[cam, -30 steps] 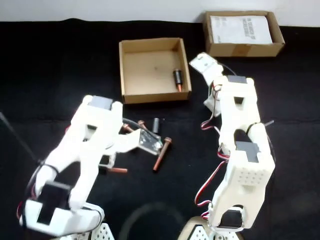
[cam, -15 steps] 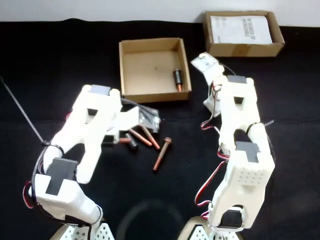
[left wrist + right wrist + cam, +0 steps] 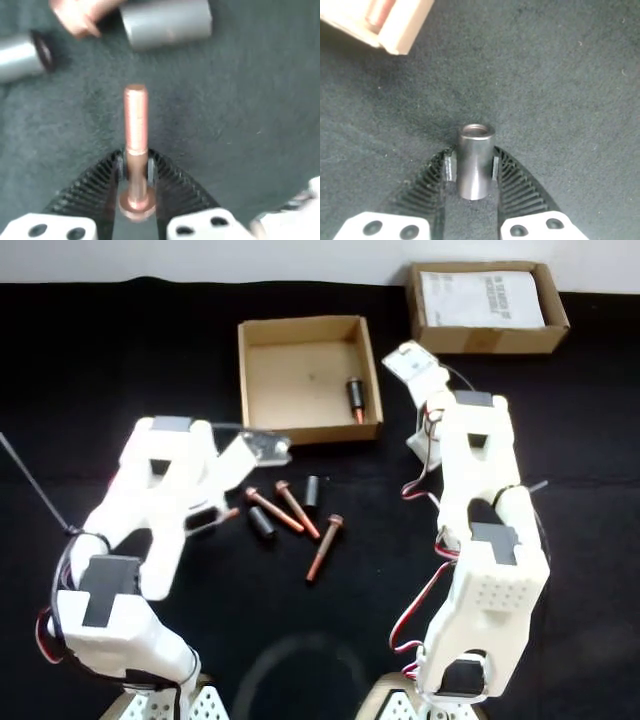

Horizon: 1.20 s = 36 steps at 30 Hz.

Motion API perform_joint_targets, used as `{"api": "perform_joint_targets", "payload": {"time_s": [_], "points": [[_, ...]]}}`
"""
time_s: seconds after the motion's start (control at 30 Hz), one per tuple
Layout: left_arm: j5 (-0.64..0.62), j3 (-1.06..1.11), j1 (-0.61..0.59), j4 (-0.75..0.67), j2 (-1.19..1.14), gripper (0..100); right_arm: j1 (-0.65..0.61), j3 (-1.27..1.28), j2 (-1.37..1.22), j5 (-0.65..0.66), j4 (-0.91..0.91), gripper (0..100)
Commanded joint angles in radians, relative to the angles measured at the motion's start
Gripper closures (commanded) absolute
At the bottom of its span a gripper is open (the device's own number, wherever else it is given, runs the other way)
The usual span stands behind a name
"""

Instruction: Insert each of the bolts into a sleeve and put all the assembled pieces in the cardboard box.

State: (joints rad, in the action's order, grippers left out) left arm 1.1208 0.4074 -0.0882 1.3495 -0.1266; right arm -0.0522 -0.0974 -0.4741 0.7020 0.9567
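Left arm (image 3: 150,500) is bent forward over the left half of the tabletop (image 3: 150,340). The left tool (image 3: 135,162) is clamped on a copper bolt (image 3: 135,120) - head down between the fingers, shank sticking out past the tips just above the black cloth.

Right arm (image 3: 480,490) is folded and stretched toward the back, wrist just beside the right wall of the cardboard box (image 3: 300,432). The right tool (image 3: 473,162) is closed on a dark sleeve (image 3: 476,150), open end pointing outward. From above, the wrist body covers the tips.

One assembled piece (image 3: 355,398) lies inside the box by its right wall. Between the arms lie three loose bolts (image 3: 297,508) and two loose sleeves (image 3: 312,490).

In the left wrist view the sleeves beyond the bolt are blurred, one cut off by the edge. A copper smear there is too soft to identify. The right wrist view catches one box corner (image 3: 395,30), cut off.
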Motion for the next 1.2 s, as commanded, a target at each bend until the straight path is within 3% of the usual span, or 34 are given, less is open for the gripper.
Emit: {"api": "perform_joint_targets", "payload": {"time_s": [0.0, 0.2, 0.43, 0.67, 0.8, 0.9, 1.07, 1.17], "points": [[0.226, 0.008, -0.025, 0.003, 0.005, 99, -0.005, -0.047, 0.068, -0.012, -0.01, 99.2], [0.262, 0.048, -0.025, -0.046, 0.004, 99, -0.008, -0.047, 0.068, -0.012, -0.012, 99.2], [0.11, 0.114, -0.031, -0.152, 0.012, 85, -0.008, -0.051, 0.068, -0.012, -0.012, 99.2], [-0.069, 0.073, -0.061, -0.147, 0.122, 84, -0.01, -0.054, 0.068, -0.011, -0.012, 99.2], [-0.333, -0.042, -0.111, -0.144, 0.229, 84, -0.01, -0.054, 0.07, -0.011, -0.012, 99.2], [-0.631, -0.124, -0.137, -0.109, 0.317, 84, -0.01, -0.054, 0.07, -0.011, -0.012, 99.2], [-1.123, -0.259, -0.137, 0.209, 0.473, 85, -0.01, -0.056, 0.074, -0.011, -0.012, 99.2], [-1.355, -0.266, -0.085, 0.353, 0.507, 85, -0.01, -0.058, 0.074, -0.011, -0.019, 99.2]]}}
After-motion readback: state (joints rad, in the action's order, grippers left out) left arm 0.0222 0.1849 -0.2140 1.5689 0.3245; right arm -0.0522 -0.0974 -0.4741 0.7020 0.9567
